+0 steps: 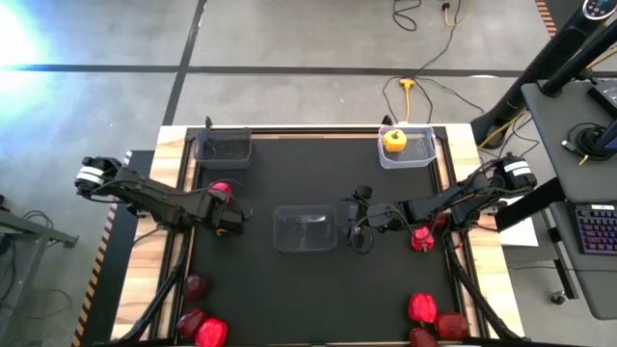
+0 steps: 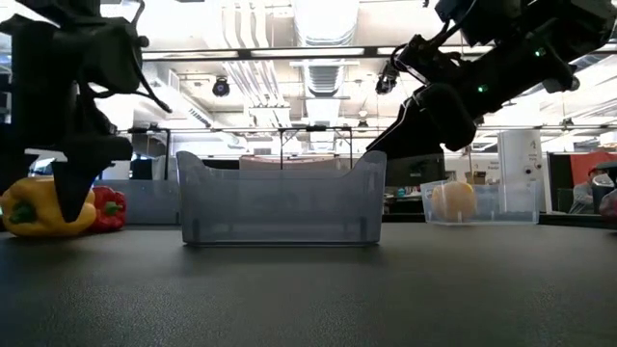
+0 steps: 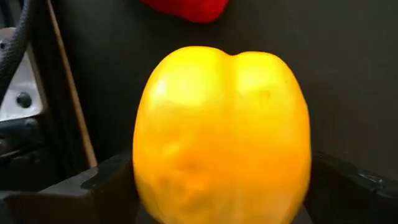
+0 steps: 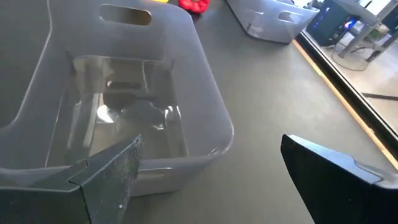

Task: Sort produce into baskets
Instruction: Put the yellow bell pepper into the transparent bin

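Stock as I see it: one yellow pepper (image 1: 394, 141) in the far-right basket (image 1: 429, 157), middle basket (image 1: 306, 229) empty, my left claw (image 3: 217, 186) straddling a second yellow pepper (image 3: 222, 134) on the desk (image 1: 318, 299), right claw (image 4: 205, 177) spread beside the middle basket, red produce (image 1: 421, 308) unsorted.

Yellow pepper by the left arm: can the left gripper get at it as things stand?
Probably yes: the left gripper is open with the yellow pepper already between its fingers, and nothing blocks it; a red pepper lies just behind.
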`<state>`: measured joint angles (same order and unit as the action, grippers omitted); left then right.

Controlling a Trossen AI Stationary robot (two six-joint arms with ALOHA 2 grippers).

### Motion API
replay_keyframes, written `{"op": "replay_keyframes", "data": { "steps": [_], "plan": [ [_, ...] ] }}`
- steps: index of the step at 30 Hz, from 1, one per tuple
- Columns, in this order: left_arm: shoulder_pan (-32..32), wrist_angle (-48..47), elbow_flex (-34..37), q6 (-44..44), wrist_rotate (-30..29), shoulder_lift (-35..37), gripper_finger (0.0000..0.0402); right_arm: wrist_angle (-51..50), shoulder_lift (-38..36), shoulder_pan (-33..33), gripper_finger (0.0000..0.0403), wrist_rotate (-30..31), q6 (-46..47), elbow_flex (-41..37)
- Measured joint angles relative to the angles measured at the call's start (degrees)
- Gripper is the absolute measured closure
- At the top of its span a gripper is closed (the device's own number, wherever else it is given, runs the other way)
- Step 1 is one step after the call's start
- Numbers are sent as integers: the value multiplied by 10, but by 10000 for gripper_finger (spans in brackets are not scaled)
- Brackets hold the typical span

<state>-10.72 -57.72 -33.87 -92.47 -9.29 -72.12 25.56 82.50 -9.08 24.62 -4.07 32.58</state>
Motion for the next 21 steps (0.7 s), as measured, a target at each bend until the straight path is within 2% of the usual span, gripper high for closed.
{"op": "replay_keyframes", "data": {
  "steps": [6, 10, 12, 15, 17, 19, 21],
  "plan": [
    [1, 12, -21, 63, -9, -4, 97, 1, 0, 1, 28, -2, -5, 0],
    [0, -31, -83, 126, -7, -3, 107, 2, 0, 1, 28, 6, -14, 0],
    [0, -51, -129, 171, -32, -3, 107, 1, -2, 1, 28, 19, -22, 0],
    [10, -42, -202, 261, -120, -4, 107, -8, -15, -4, 28, 44, -31, -2],
    [40, -24, -244, 337, -163, -10, 107, -22, -38, -14, 28, 70, -39, -1],
    [85, 12, -273, 437, -166, -24, 107, -51, -67, -30, 28, 112, -50, 6],
    [135, 50, -293, 551, -139, -46, 107, -88, -99, -48, 28, 162, -56, 16]
  ]
}}
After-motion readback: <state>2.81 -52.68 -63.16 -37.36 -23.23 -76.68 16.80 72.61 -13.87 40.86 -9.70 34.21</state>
